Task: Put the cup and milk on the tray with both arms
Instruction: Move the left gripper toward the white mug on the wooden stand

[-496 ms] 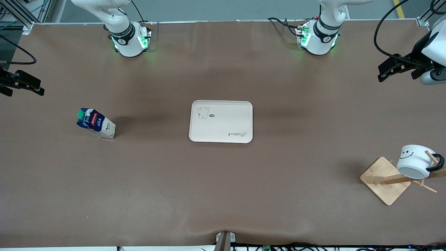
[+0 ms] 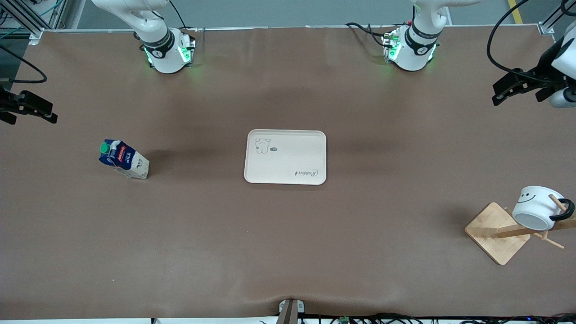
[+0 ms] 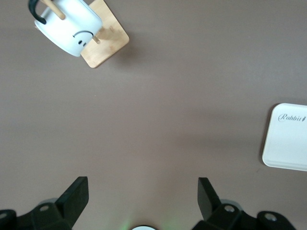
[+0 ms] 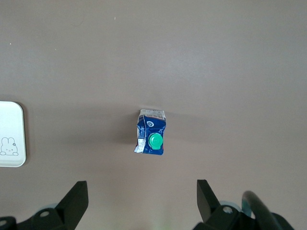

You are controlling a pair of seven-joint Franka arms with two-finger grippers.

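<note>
Frankly, nothing is placed yet: the cream tray (image 2: pixel 285 157) lies bare at mid-table, and I judge both pick-ups remain. The milk carton (image 2: pixel 123 159) stands on the table toward the right arm's end, well apart from the tray. The smiley-face cup (image 2: pixel 538 208) hangs by its black handle on a peg of the wooden mug stand (image 2: pixel 497 233), toward the left arm's end. My left gripper (image 2: pixel 510 87) hangs over bare table near that end, fingers spread and holding nothing; my right gripper (image 2: pixel 31 108) hangs at the other end, also spread and empty. The right wrist view looks straight down on the carton's green cap (image 4: pixel 154 140), which the front view shows only obliquely, while only the front view shows both arm bases.
</note>
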